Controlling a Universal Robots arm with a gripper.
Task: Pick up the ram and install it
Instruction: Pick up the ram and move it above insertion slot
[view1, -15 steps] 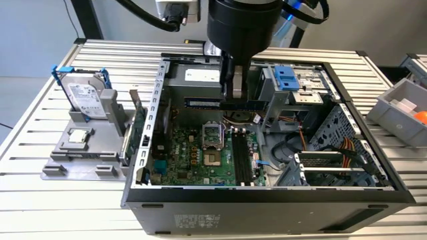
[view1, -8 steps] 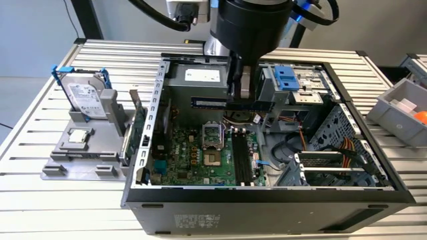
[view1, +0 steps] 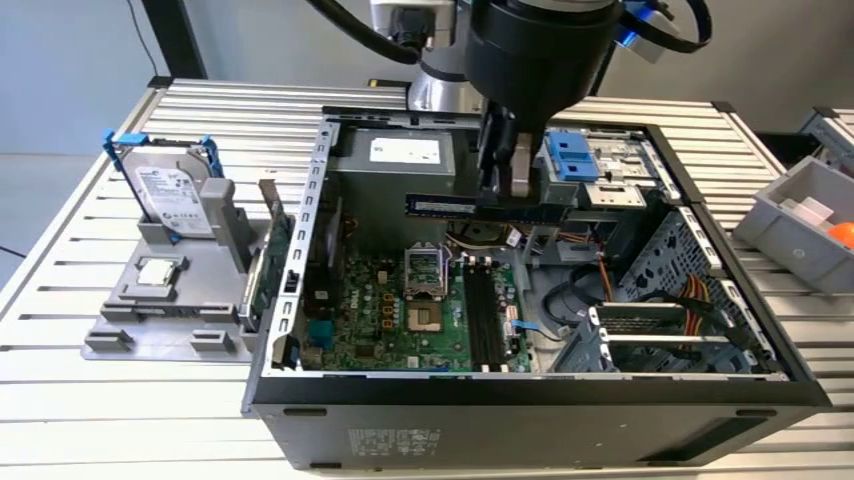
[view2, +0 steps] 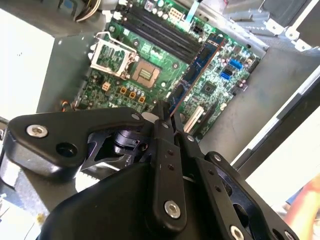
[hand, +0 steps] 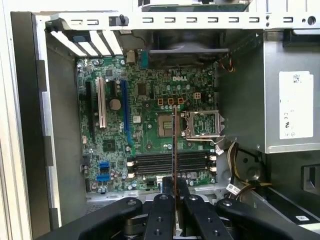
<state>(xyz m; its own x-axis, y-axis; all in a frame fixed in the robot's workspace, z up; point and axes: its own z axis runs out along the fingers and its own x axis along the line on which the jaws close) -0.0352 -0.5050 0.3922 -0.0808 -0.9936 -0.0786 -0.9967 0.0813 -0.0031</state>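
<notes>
One ram (view1: 447, 207) stick hangs in the upper middle of the exterior view, with the end effector (view1: 514, 195) clenched on it. It sits well above the motherboard (view1: 387, 310) inside the open computer case (view1: 534, 395) on the worktop (view1: 134, 420). In both wrist views the stick (hand: 174, 140) (view2: 200, 62) appears to lie crosswise to the long black memory slots (hand: 150, 161). To my eye the carry will go well only if the stick is turned parallel to a slot, held level and centred over it. It also needs a firm grip and a path clear of the cables (view1: 667, 295) at the exterior view's right.
</notes>
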